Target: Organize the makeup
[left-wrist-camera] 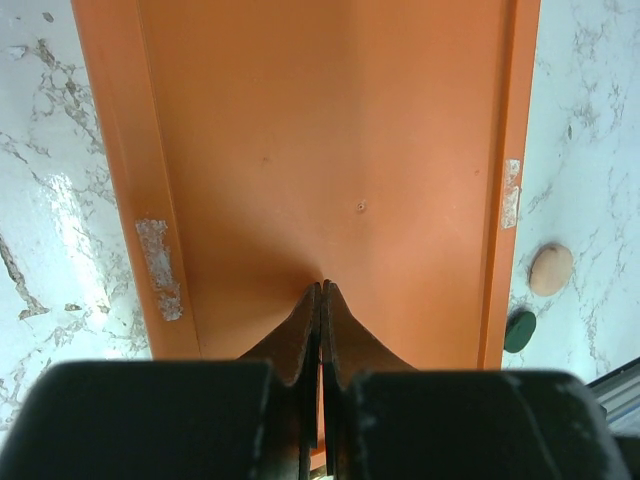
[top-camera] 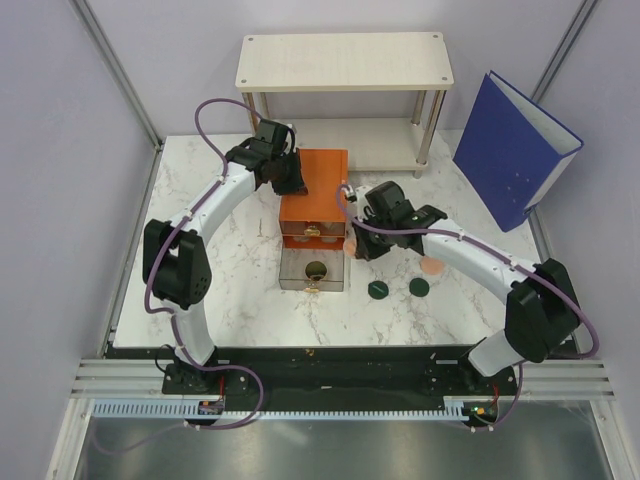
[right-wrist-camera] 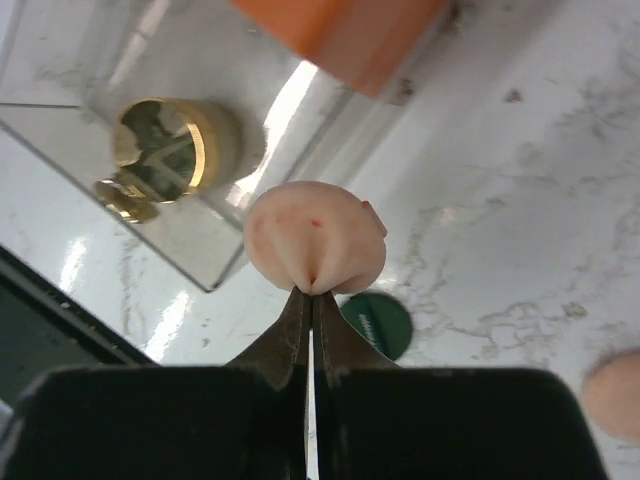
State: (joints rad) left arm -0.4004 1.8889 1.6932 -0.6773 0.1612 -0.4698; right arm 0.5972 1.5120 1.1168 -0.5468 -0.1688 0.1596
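My right gripper (right-wrist-camera: 312, 290) is shut on the edge of a peach-pink disc (right-wrist-camera: 315, 238) and holds it above the table, just right of the open clear drawer (top-camera: 290, 281). A round gold compact (top-camera: 316, 269) lies in that drawer and shows in the right wrist view (right-wrist-camera: 160, 150). The second peach-pink disc (top-camera: 432, 264) and two dark green discs (top-camera: 378, 290) (top-camera: 419, 287) lie on the marble to the right. My left gripper (left-wrist-camera: 322, 286) is shut and empty, tips on top of the orange box of drawers (left-wrist-camera: 330, 150). The cream tube and grey stick are out of view.
A white two-level shelf (top-camera: 345, 62) stands behind the orange box. A big blue binder (top-camera: 515, 145) leans at the back right. Grey walls enclose the table on the left and right.
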